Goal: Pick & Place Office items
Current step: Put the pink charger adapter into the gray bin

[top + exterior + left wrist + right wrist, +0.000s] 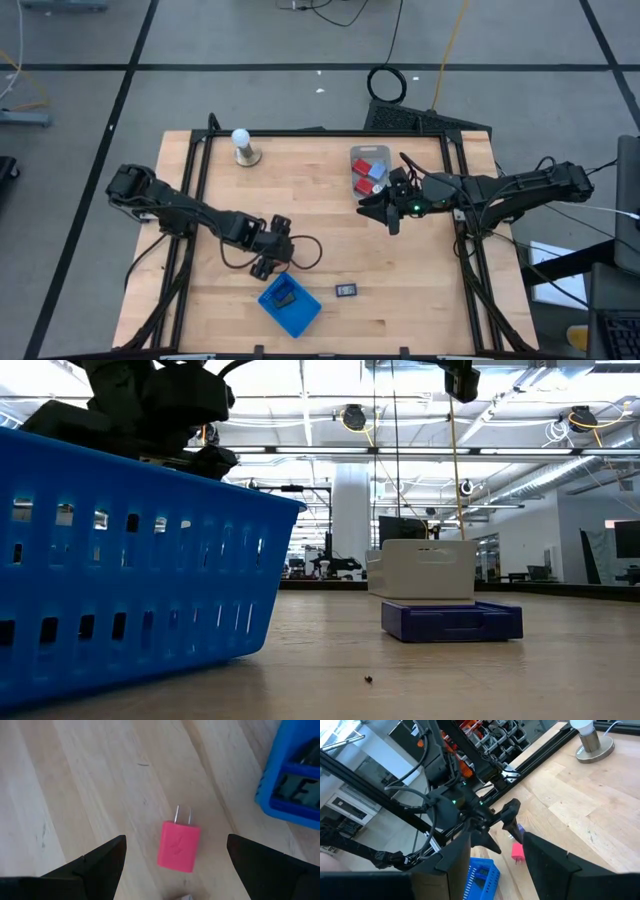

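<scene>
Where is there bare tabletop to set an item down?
Bare wood lies between the white ball stand and the clear bin, and right of the black item. Crowded: around the left gripper, pink plug and blue basket.

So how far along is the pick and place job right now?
Early, it seems. One dark piece already lies in the blue basket. The left hand hangs open over a pink plug on the table, not yet gripping it. A flat black piece lies loose beside the basket, and red pieces sit in the clear bin near the open, empty right hand.
</scene>
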### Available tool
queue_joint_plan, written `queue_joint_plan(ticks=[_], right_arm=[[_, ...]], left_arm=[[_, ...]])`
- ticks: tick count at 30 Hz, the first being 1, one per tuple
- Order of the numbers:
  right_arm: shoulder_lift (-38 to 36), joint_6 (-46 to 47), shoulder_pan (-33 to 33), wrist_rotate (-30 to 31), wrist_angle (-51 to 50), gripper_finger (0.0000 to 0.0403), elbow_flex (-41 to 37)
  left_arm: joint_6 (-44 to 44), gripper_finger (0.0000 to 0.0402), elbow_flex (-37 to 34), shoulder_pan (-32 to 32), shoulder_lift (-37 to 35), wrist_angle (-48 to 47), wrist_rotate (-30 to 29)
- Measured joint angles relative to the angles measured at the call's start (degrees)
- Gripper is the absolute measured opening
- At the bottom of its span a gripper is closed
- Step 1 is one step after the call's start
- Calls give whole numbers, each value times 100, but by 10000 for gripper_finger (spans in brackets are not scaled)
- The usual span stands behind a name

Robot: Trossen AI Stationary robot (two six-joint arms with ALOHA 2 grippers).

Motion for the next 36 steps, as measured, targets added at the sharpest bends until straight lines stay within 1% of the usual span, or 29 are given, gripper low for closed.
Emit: queue_joint_plan(ticks=[4,8,16,21,26,30,36], right_arm=[[0,-2,0,0,-2,171,0],[0,-24,0,2,2,171,0],[0,-25,-1,11,2,171,0],[0,-46,-2,4,2,171,0],[0,-87,-1,2,2,171,0],[0,-85,-2,0,2,171,0],[0,-86,-1,-2,2,171,0]], left_arm=[[207,349,0,-25,105,-12,-4],[363,349,0,-20,358,-17,10],[426,349,0,-18,831,39,669],[450,349,-1,32,839,178,702],[189,349,-2,198,839,345,1183],[59,349,0,310,839,411,1454],[-37,349,0,434,839,409,1519]])
